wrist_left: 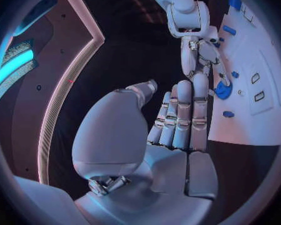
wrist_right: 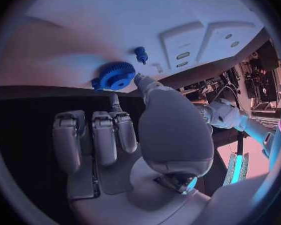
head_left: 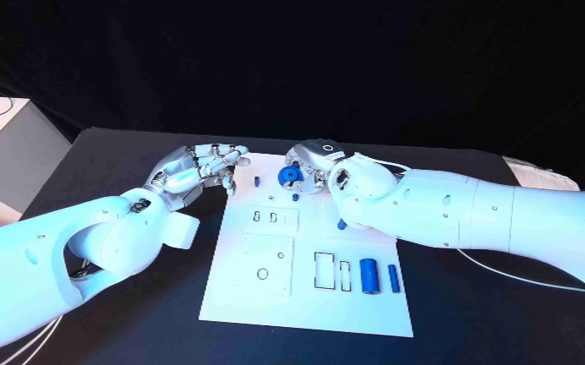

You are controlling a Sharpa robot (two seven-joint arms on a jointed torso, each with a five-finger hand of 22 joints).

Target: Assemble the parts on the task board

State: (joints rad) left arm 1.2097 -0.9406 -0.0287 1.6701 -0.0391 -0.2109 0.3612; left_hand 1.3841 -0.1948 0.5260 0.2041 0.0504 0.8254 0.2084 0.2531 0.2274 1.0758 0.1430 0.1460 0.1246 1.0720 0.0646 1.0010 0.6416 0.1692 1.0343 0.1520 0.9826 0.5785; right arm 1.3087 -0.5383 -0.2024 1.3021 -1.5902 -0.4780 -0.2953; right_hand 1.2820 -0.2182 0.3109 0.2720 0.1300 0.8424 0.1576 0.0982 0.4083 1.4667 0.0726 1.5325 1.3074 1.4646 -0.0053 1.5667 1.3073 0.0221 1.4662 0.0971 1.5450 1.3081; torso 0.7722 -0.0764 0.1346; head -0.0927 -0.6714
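Small blue toothed plastic gear [head_left: 287, 176], at the far edge of the white task board [head_left: 305, 306], pinched by the right hand [head_left: 319, 166]: seemingly light, rigid, best gripped by its rim; left hand [head_left: 201, 168] curled, empty.

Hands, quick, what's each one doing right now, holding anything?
Left hand: holds nothing; its fingers are slightly curled and close together above the task board edge.
Right hand: pinches the blue gear between thumb and a finger.
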